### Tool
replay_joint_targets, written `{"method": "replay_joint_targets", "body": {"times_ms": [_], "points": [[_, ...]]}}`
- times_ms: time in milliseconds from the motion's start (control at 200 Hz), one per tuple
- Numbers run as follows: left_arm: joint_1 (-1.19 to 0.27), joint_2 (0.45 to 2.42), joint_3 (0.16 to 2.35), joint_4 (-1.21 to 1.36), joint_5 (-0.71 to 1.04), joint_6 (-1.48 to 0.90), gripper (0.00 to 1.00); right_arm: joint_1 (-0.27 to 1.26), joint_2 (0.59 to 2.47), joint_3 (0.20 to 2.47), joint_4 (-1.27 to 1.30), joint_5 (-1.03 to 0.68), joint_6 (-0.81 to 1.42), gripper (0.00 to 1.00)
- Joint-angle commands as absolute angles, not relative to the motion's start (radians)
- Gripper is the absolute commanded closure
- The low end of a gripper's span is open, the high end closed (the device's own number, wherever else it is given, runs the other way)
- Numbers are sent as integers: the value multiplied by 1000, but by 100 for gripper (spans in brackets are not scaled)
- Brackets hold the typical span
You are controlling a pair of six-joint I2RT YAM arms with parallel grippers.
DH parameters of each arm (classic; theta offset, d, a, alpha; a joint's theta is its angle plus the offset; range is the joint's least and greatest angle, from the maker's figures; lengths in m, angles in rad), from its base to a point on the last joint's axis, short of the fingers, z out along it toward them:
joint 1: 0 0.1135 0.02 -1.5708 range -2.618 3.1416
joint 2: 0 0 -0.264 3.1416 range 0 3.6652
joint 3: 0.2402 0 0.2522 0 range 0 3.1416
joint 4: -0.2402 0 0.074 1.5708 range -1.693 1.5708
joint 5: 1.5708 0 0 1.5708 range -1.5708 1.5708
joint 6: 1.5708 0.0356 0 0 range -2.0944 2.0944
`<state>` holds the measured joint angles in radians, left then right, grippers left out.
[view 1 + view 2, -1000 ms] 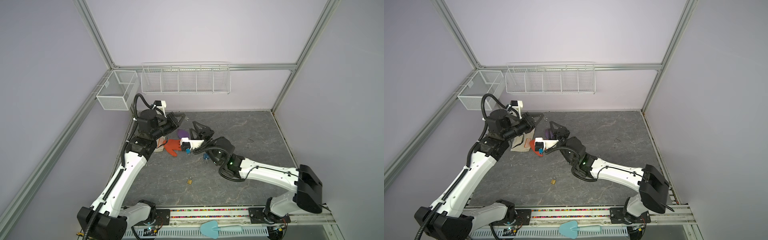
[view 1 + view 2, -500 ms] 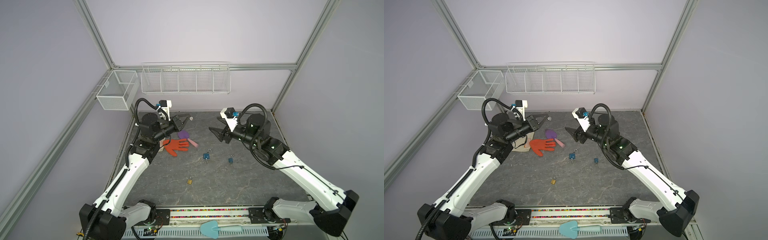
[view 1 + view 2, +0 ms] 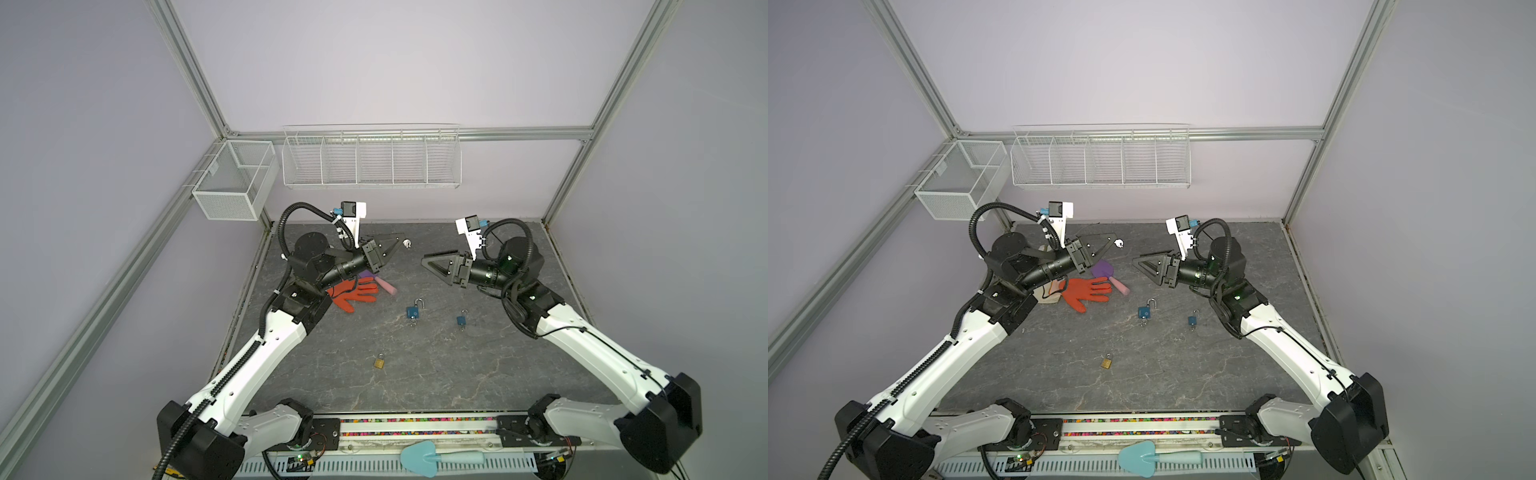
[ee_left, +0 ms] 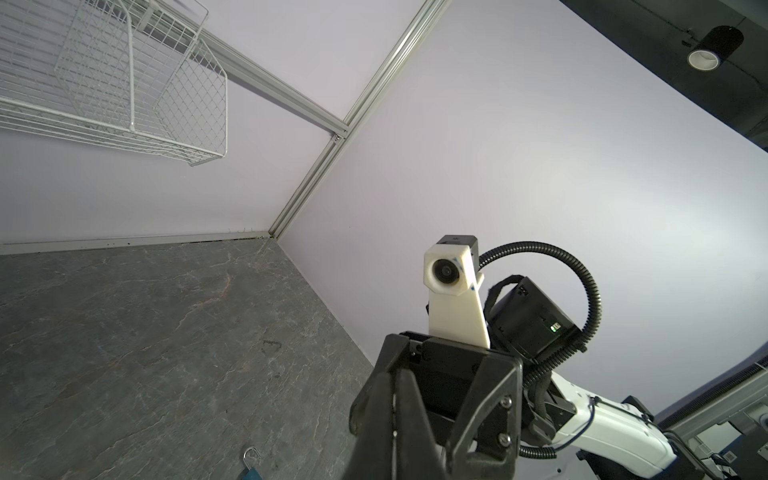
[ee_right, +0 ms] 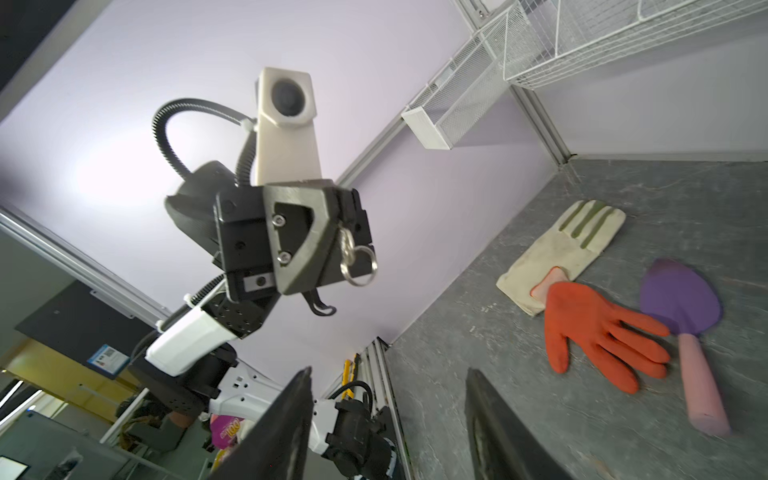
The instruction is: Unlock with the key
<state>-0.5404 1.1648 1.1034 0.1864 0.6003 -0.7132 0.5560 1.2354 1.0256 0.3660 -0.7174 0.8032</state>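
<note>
Though the left gripper [image 3: 400,242] pinches the key [image 3: 407,242] well clear of the larger blue padlock [image 3: 412,312], the right gripper [image 3: 426,258] gapes empty; insertion apparently remains.

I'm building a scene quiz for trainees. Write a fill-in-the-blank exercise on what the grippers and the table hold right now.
1. The left gripper is shut on a ring of silver ____.
2. The right gripper, fingers apart, holds ____.
3. Besides the small brass padlock, the grey stone-patterned table carries ____ blue metal padlocks.
4. The purple plastic scoop has a ____ handle.

Missing words: keys, nothing, two, pink.
</note>
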Motion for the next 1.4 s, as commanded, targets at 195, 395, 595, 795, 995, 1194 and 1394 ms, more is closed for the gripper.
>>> {"method": "replay_joint_targets", "body": {"times_ms": [195,395,595,795,995,1194,1394], "points": [[-558,1157,1089,235,641,-700,100,565,1329,1079,581,-772,955,53],[-563,1159,1089,236,656,-703,100,580,1363,1110,610,-787,965,56],[-568,1159,1089,241,660,-706,100,595,1376,1127,614,-790,957,63],[-571,1158,1089,241,664,-705,100,599,1379,1143,610,-797,951,69],[-569,1154,1091,234,653,-701,100,603,1382,1138,598,-805,943,75],[-570,1154,1091,239,650,-706,100,604,1375,1135,589,-806,932,79],[-570,1153,1091,232,643,-705,100,600,1369,1138,576,-809,918,82]]}}
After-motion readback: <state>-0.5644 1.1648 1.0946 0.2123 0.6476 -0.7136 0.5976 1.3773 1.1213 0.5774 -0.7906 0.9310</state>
